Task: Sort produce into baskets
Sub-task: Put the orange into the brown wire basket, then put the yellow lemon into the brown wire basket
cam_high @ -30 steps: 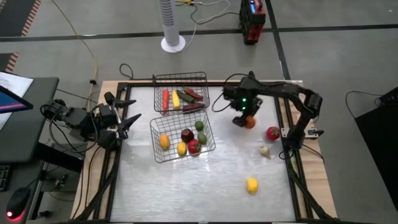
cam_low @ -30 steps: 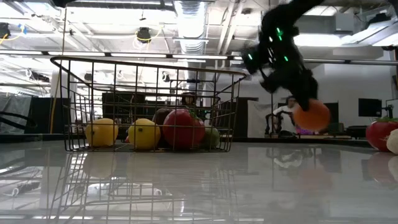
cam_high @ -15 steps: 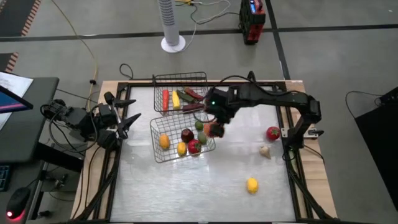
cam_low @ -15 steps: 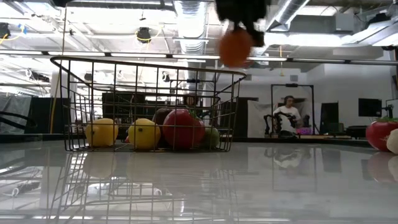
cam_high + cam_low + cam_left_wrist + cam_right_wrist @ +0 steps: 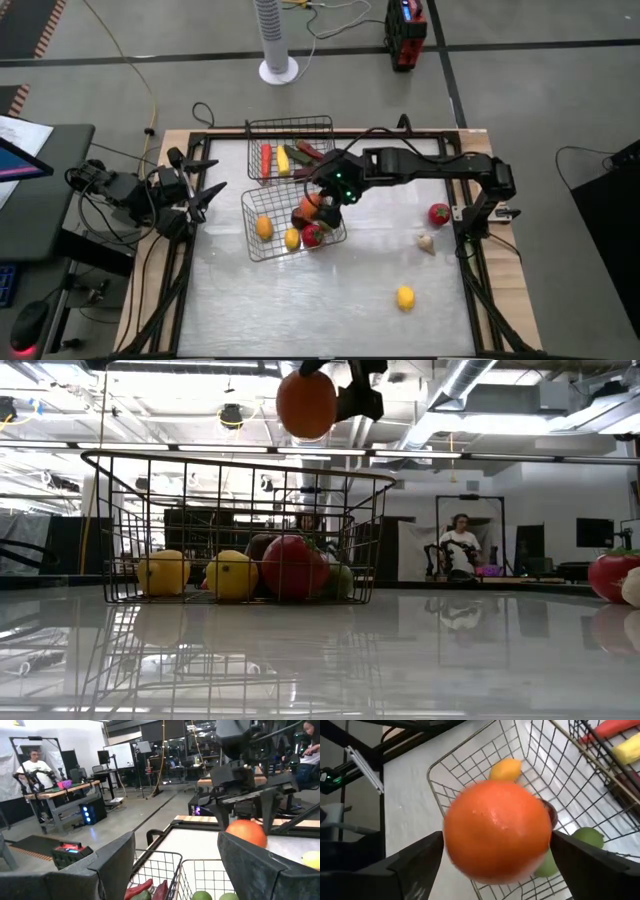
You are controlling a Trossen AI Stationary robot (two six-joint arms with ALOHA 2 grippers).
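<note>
My right gripper (image 5: 316,205) is letting go of an orange (image 5: 497,831) high above the near wire basket (image 5: 292,222), which holds lemons, a red apple and green fruit. The orange also shows in the low view (image 5: 306,404) and the left wrist view (image 5: 246,832). The far basket (image 5: 290,150) holds long vegetables: a red one, a yellow one and dark red ones. A red apple (image 5: 438,213), a pale piece (image 5: 426,243) and a lemon (image 5: 405,297) lie on the table at the right. My left gripper (image 5: 210,193) is open at the table's left edge. My right gripper is opening its two fingers off the orange, one on each side (image 5: 451,840) of its round body. The fingers slant down from the table's right. The orange hangs lifted clear, above the near basket's rim.
The two baskets stand one behind the other at the table's far left centre. A dark frame (image 5: 470,280) runs around the table. Bare tabletop (image 5: 300,310) lies toward the near edge. A person sits in the room beyond the table (image 5: 460,545).
My right gripper has carried the orange from the table's right side toward the left and up, from beside the table surface to above the near basket. The orange is now being let go. My left arm has kept still.
</note>
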